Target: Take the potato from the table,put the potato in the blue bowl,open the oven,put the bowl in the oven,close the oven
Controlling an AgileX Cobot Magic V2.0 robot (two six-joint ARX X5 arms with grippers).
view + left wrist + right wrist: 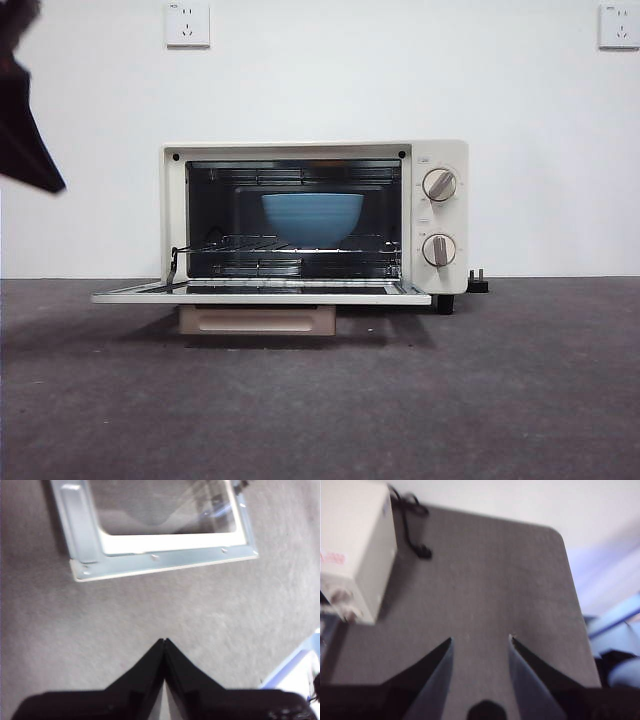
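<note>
The blue bowl (312, 217) sits on the rack inside the oven (315, 220), and the door (260, 293) lies flat open across the middle of the front view, so closing it is what remains. The potato cannot be seen. The left end effector (164, 642), tips pressed together and empty, hangs over the bench (150, 615) facing the door's free edge (165, 565), which runs crosswise in the upper part of its wrist view; it is probably the nearer arm. The right end effector (481, 642) waits spread wide, empty, beside the oven's knob end.

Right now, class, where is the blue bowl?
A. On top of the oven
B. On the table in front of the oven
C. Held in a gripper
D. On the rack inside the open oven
D: the blue bowl sits on the wire rack inside the oven, whose door hangs open and flat.
</note>
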